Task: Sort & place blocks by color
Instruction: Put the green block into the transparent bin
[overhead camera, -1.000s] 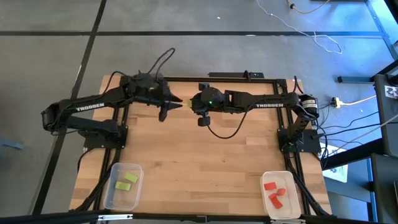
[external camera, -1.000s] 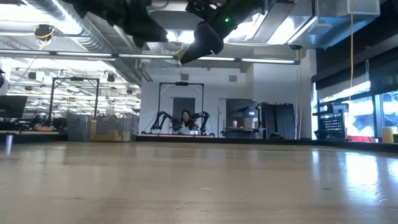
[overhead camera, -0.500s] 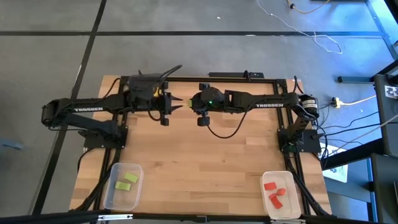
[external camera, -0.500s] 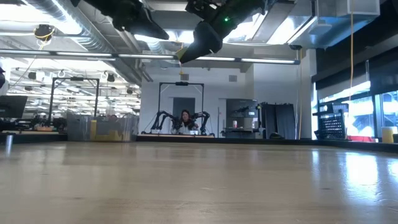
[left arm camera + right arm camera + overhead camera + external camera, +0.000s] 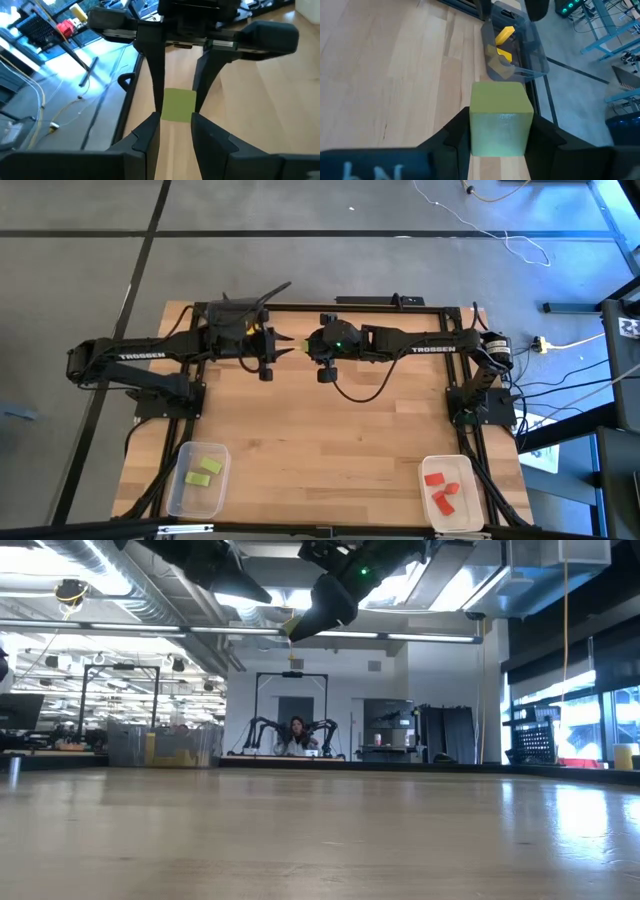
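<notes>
A light green block (image 5: 178, 104) hangs high over the table's far middle, with my right gripper (image 5: 299, 346) shut on it. In the right wrist view it fills the space between the fingers (image 5: 500, 120). My left gripper (image 5: 176, 129) faces it from the table's left and is open. Its two fingertips stand just at the block's near end, and nothing lies between them. In the low view both grippers show at the top, the right one (image 5: 322, 602) with a sliver of the block (image 5: 290, 628). My right gripper pinches the block's two opposite sides (image 5: 476, 135) between its two fingers. The fingers come from the table's right, slanting a little downward. The block is lifted clear of the table, with its free end toward my left gripper. My left gripper: I cannot tell whether its fingertips (image 5: 153, 125) touch the block.
A clear bin (image 5: 197, 478) holding green blocks stands at the near left corner. A bin (image 5: 450, 492) with red blocks stands at the near right. A clear bin (image 5: 527, 55) with yellow blocks shows beyond the held block. People and other arms stand in the room behind.
My left gripper has swung a little toward the near edge and rolled about the line it points along, then kept still, its fingers now in line with the block. My right gripper and the block have stayed in place.
</notes>
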